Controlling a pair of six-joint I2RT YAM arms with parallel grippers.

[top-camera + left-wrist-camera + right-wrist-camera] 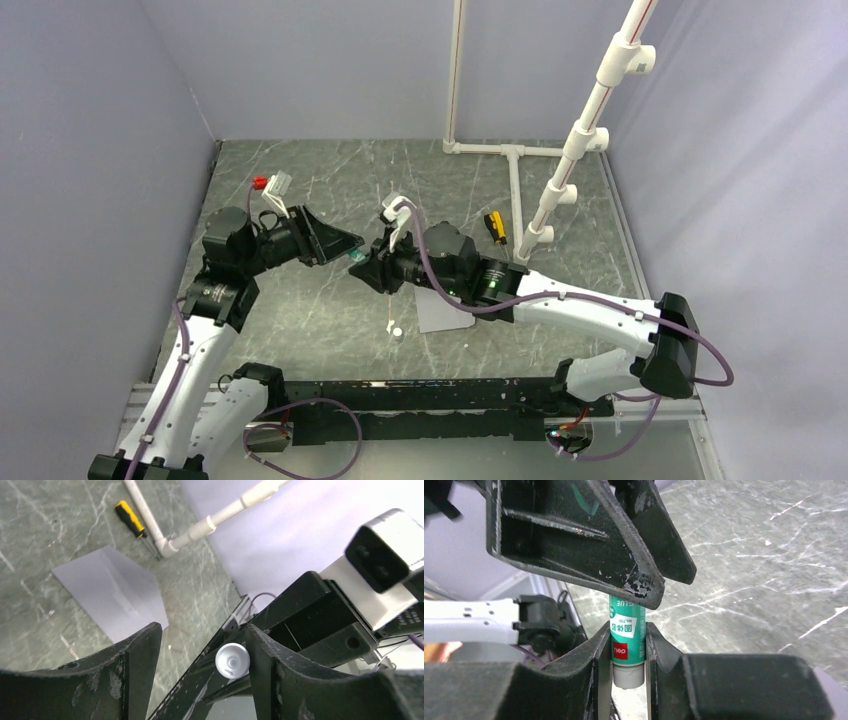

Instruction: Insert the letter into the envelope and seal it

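The grey envelope (pixel 445 312) lies flat on the table, partly under my right arm; it also shows in the left wrist view (pixel 110 595). The tan letter is not in view. My right gripper (pixel 375 268) (pixel 626 627) is shut on a green glue stick (pixel 627 645) (pixel 357 258) and holds it above the table. My left gripper (pixel 335 245) (pixel 202 630) is open. The stick's white round end (pixel 232 661) sits between its jaws, close against one finger. The left gripper's fingers (pixel 574 535) hide the stick's far end in the right wrist view.
A small white cap (pixel 397 330) lies on the table left of the envelope. A yellow-and-black screwdriver (pixel 495 226) (pixel 131 519) lies by a white pipe frame (pixel 515 175) at the back. Grey walls close in the left and right sides.
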